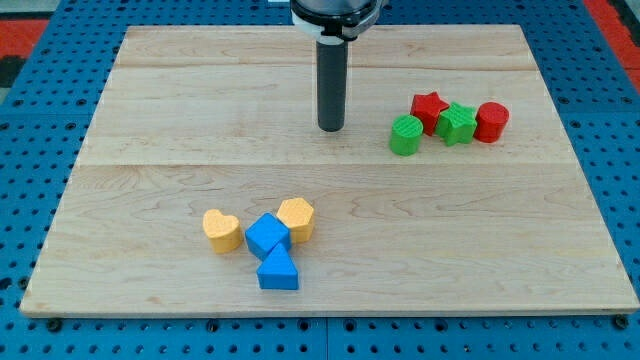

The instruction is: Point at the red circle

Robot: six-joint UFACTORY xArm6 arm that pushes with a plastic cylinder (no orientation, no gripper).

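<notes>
No pincer, just my tip [331, 128] on counter [150, 120], left of green cylinder [405, 136]; red circle [491, 122] far right of row, straight path risks shoving green star [459, 124]

My tip [331, 128] rests on the wooden board [150, 120] just above its centre. At about three o'clock from it, near, sits a green circle [405, 135]. Beyond it lie a red star [430, 108], a green star [459, 123] and the red circle [491, 121], close together in a row. At about seven o'clock from my tip, well apart, cluster a yellow heart [221, 229], a blue cube [267, 236], a yellow hexagon [296, 218] and a blue triangle [277, 270].
</notes>
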